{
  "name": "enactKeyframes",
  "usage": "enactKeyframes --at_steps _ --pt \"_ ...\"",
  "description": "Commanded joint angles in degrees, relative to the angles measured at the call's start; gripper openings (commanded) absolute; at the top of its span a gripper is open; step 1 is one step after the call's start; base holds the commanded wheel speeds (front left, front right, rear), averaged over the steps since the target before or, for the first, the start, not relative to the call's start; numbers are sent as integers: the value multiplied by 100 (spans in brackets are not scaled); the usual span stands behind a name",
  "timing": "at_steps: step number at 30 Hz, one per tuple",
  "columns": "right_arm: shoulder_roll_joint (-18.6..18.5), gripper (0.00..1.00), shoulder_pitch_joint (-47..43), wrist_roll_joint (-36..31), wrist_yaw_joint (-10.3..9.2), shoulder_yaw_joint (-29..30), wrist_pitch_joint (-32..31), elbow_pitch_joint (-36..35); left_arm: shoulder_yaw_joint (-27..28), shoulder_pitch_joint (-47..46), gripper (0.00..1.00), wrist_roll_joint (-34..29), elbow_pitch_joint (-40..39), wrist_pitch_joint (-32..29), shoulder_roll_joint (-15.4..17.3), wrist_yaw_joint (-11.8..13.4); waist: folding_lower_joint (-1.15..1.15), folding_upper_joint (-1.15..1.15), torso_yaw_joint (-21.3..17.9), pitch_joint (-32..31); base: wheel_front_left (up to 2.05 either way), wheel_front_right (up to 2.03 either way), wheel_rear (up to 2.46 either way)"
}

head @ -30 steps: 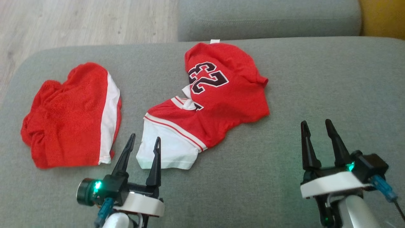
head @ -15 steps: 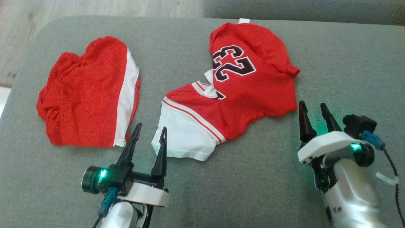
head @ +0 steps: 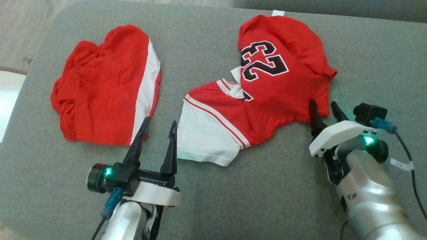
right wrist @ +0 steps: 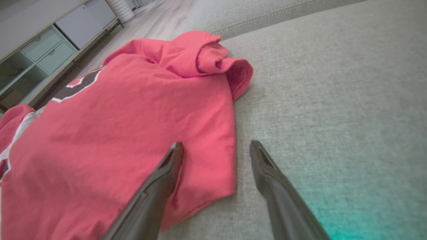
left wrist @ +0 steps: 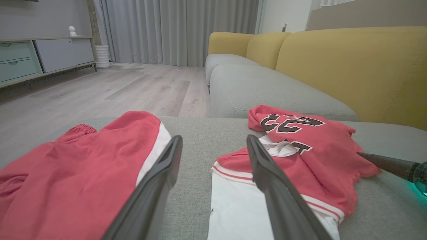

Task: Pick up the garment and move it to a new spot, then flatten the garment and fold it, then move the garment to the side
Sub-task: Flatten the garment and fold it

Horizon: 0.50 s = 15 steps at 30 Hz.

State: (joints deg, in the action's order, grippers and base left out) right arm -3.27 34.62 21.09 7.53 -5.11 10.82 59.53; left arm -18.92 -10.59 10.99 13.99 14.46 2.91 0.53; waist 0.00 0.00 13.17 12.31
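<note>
The garment, a crumpled red jersey (head: 277, 96) with a black "23" and a white part at its near-left end, lies mid-cushion. In the left wrist view the jersey (left wrist: 320, 146) sits right of my fingers. My right gripper (head: 323, 102) is open at the jersey's near-right corner. In the right wrist view the jersey (right wrist: 133, 116) has its edge between the jaws of that gripper (right wrist: 217, 144), one finger over red cloth, the other over bare cushion. My left gripper (head: 160, 120) is open and empty, low over the cushion between the jersey's white end and the red shorts (head: 106, 86).
The red shorts (left wrist: 83, 166) with a white side stripe lie at the left of the grey sofa cushion (head: 267, 193). Wooden floor (head: 20, 33) drops off beyond the cushion's left edge. A second grey seat and a yellow backrest (left wrist: 350, 60) stand behind.
The head camera has tilted and turned, shifting the whole picture. My right gripper has moved forward and left, up to the jersey's near-right corner. The left gripper has barely moved.
</note>
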Motion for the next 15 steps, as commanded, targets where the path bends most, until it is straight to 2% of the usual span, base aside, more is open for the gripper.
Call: enactKeyframes --at_steps 1,2,3,4,5,10,15 --pt "39 100 109 41 -4 -145 -70 113 141 -183 100 50 -202 53 -1 41 0 0 36 -30 0 0 0" --pt "39 82 124 70 -4 -171 -108 201 140 -172 100 64 -203 53 -2 45 0 0 49 -47 0 0 0" --pt "39 12 140 87 -4 -206 -131 274 144 -163 100 76 -200 53 -2 52 0 0 59 -66 0 0 0" --pt "39 12 140 87 -4 -206 -131 274 144 -163 100 76 -200 53 -2 52 0 0 59 -66 0 0 0" --pt "39 0 155 85 -4 -243 -123 331 147 -153 100 86 -195 53 -2 62 0 0 65 -89 0 0 0" --pt "12 0 210 -60 -4 -267 90 552 168 -90 100 125 -165 53 -2 115 0 0 31 -225 0 0 0" --pt "-168 0 214 -330 -4 -146 325 604 188 -14 100 156 -155 53 -2 130 0 0 -89 -403 0 0 0"
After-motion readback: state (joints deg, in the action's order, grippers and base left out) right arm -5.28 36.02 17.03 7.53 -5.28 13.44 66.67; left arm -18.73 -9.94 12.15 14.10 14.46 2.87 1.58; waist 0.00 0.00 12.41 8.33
